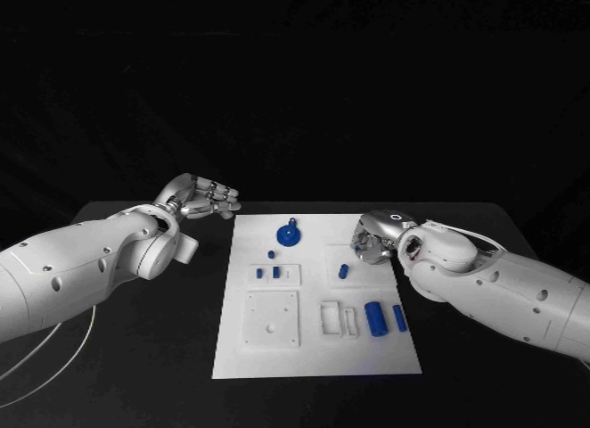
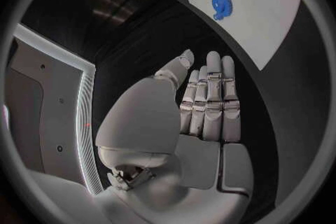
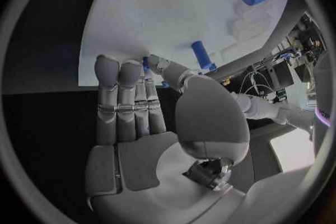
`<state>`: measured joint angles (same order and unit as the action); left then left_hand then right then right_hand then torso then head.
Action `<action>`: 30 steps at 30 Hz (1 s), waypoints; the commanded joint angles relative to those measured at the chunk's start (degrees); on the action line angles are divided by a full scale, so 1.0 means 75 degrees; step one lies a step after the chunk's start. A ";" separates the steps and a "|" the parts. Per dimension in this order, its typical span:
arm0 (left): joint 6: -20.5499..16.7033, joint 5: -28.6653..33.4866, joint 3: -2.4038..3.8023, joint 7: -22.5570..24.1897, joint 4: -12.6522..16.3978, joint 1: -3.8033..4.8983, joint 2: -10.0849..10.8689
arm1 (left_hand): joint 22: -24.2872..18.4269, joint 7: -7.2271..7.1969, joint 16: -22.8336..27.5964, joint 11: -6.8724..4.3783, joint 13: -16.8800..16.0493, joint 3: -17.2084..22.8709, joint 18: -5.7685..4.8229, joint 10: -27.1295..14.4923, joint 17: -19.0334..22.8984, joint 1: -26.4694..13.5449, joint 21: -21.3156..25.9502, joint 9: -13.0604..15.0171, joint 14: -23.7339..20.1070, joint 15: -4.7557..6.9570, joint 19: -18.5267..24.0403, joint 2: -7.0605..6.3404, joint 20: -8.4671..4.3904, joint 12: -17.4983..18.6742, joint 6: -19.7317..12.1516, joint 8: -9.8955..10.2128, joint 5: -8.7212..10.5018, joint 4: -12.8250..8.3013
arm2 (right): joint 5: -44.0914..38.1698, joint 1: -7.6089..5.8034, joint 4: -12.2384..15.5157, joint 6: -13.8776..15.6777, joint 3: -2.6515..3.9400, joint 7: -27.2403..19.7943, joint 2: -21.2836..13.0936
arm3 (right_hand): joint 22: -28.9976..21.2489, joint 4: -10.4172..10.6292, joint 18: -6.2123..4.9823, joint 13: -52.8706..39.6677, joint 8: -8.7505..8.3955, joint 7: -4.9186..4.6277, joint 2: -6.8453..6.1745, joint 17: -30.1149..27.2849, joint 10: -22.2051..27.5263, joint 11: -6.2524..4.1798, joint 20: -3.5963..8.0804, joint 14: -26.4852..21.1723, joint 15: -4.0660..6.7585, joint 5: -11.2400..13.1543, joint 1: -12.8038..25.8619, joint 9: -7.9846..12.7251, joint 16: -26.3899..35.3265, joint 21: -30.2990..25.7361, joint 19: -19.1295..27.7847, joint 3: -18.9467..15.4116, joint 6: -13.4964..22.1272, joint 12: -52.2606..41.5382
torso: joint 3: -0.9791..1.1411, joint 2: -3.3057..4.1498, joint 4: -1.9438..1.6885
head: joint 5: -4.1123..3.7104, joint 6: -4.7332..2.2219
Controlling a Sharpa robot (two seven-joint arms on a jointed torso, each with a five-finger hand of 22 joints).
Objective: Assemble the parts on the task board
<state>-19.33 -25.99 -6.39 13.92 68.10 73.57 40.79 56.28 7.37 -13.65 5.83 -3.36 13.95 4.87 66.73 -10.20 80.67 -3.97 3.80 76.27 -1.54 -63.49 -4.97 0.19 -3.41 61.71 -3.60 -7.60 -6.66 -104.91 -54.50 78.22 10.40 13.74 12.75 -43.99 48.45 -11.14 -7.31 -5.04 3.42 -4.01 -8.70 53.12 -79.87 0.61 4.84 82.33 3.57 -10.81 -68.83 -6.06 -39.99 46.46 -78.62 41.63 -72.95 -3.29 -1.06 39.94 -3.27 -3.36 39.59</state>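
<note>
Nearest the head camera, the white board (image 1: 318,357) lies lengthwise on the black table (image 1: 141,374), between two white arms. Its near end carries a screwed square plate (image 1: 272,318), a white holder (image 1: 336,318) and two blue cylinders (image 1: 376,319) side by side. Mid-board stand four small blue pegs (image 1: 277,271); at the far end lies one blue gear (image 1: 288,235). The left hand (image 1: 205,198) hovers off the board's far left corner, fingers straight and together, holding nothing. The right hand (image 3: 150,101) reaches down at the board's right edge; a bit of blue shows by its fingertips, but whether it grips anything I cannot tell. Probably a pickup: it should close squarely on one piece, not nudging neighbours.
</note>
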 commanded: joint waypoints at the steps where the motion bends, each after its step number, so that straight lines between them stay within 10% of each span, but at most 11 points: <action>1: 0.0079 0.0058 0.0009 0.0073 -0.0032 0.0011 -0.0018 | 0.0007 0.0036 0.0004 -0.0007 0.0002 -0.0030 -0.0121 -0.0009 -0.0006 0.0013 -0.0027 -0.0003 0.0050 0.0004 -0.0048 0.0059 0.0019 -0.0017 0.0025 0.0002 -0.0021 -0.0019 | -0.0331 0.0018 0.0018 0.0200 -0.0007 0.0270 0.0023 | 0.0108 -0.0003 -0.0008 0.0031 0.0038 0.0001 -0.0035 -0.0006 -0.0062 0.0001 0.0031 0.0044 0.0023 0.0034 -0.0054 -0.0005 0.0044 0.0055 -0.0052 0.0057 -0.0064 -0.0026 | 0.0004 -0.0002 0.0001 | 0.0016 -0.0003; 30: 0.0175 0.0056 0.0008 0.0122 -0.0363 0.0011 -0.0093 | 0.0095 0.0042 0.0008 0.0002 0.0001 -0.0041 -0.0121 -0.0037 -0.0067 0.0018 -0.0006 -0.0004 0.0021 -0.0001 -0.0036 0.0070 0.0020 -0.0018 0.0009 0.0002 -0.0032 -0.0048 | 0.1049 -0.0111 0.0907 0.0342 0.0543 0.0019 -0.0386 | 0.0936 0.0008 -0.0007 0.0079 0.0038 0.0006 -0.0022 -0.0014 -0.0080 -0.0005 0.0069 0.0073 0.0063 0.0049 -0.0083 0.0005 0.0106 -0.0479 -0.0274 0.0034 -0.0085 -0.0026 | -0.0015 0.0001 0.0011 | 0.0059 -0.0084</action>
<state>-18.72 -25.94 -6.39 13.98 65.25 73.58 40.24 56.94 7.36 -13.66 5.83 -3.37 13.79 4.87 66.73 -10.66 80.67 -3.97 3.80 76.26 -1.54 -63.49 -4.97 0.20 -3.41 61.71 -3.60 -7.59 -6.82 -99.20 -55.36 84.32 12.37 17.79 13.63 -46.78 55.41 -10.96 -6.19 -4.35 3.45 -4.05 -8.98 53.07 -80.07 0.41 5.23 82.64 3.88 -10.40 -69.03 -5.96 -39.60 43.12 -80.27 42.10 -73.22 -3.28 -1.10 39.92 -3.21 -3.08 39.03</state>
